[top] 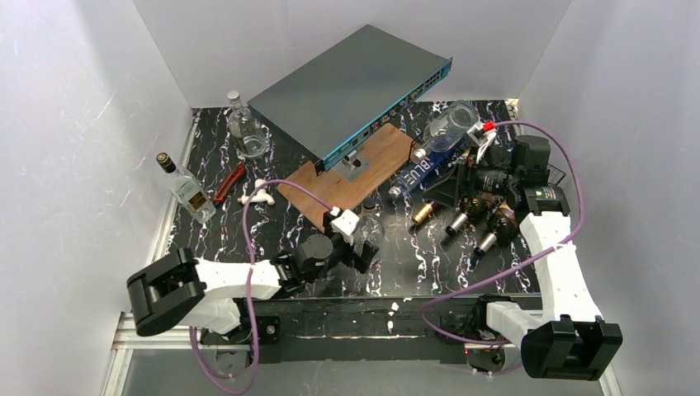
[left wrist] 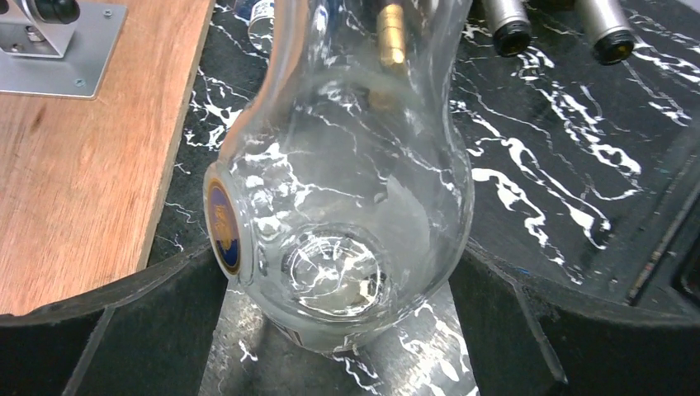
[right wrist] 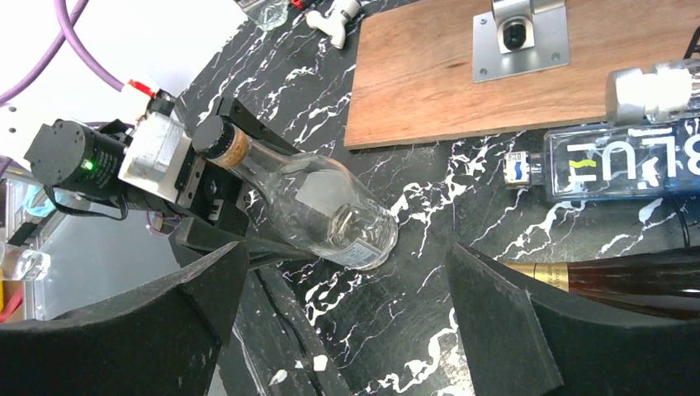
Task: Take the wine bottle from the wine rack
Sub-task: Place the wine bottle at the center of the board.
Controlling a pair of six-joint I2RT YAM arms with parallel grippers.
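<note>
Glass, clear, with a cork in the top: that's the wine bottle (right wrist: 330,214), and it's off the wine rack (top: 452,188). It sits out over the black marbled table (left wrist: 561,165), just off the near corner of the wooden board (left wrist: 74,165) and to the left of the rack with a clear gap between them.

The left gripper (left wrist: 334,256) is open around it. In the left wrist view the bottle fills the whole gap between the two black fingers, but the fingers are wide open, not yet clamped on the glass. From the right wrist view the bottle is tilted, cork end up by the left wrist camera and fat base down toward the table. Can't tell if the base is actually touching the surface.

The right gripper (right wrist: 347,247) sits by the rack's near end, fingers spread wide with nothing between them, pointing across at the bottle. A dark bottle with gold foil (right wrist: 627,276) lies just beside its right finger.

Several dark foil-necked bottles (top: 495,224) lie in the rack with their necks poking out toward the near side. A blue-lettered clear bottle (right wrist: 627,161) lies at the rack's left side, near the board. The grey network switch (top: 347,91) sits propped up on the board.
</note>
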